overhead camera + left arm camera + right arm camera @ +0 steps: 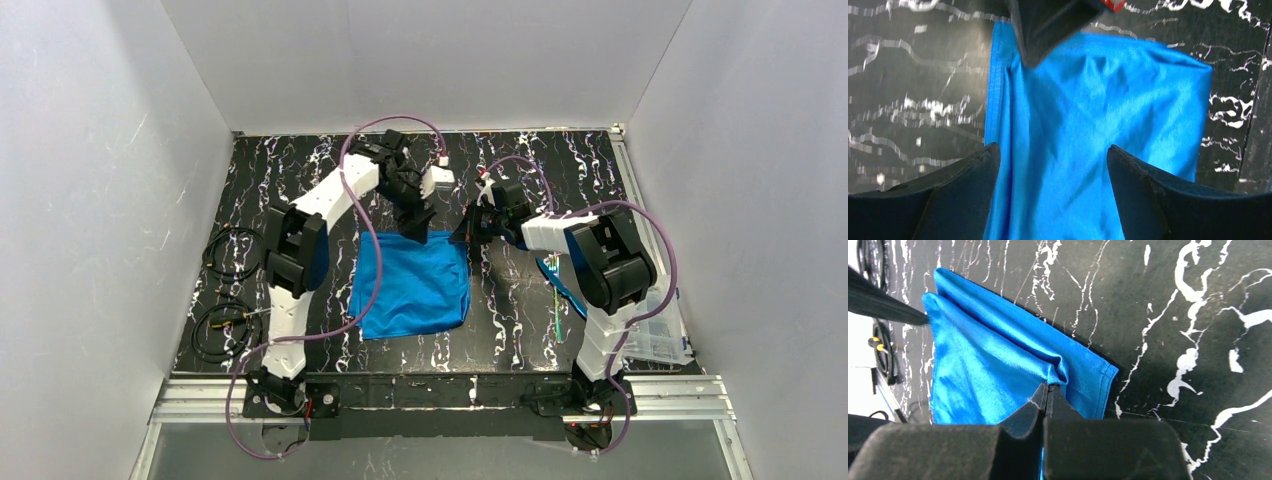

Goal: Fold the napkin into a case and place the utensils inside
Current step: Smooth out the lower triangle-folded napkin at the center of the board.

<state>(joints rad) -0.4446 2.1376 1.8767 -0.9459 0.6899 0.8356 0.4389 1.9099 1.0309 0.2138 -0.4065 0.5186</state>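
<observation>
**Napkin: partly folded, one corner held; risk notes**

- **Item:** the napkin [415, 285], bright blue, lies as a doubled rectangle in the middle of the black marbled counter [300, 170], between the two arms. Its far edge shows two layers that are not quite flush.
- **Right claw** [1048, 388]: closed on a pucker of cloth near the napkin's far right corner.
- **Left claw** [1052, 150]: wide open and empty, poised over the middle of the far edge, with cloth below and nothing between its fingers.
- **Utensils** [557, 310]: on the counter well right of the napkin, beneath the right arm.
- **Hazards, as judged:**
  - With only one corner pinched, a pull could drag or skew the whole slippery cloth rather than fold it.
  - The layers could slide apart and leave a crooked case.
  - So thin a pinch may catch only the top layer.
  - The open left claw, if lowered, might snag and bunch the fabric.
</observation>
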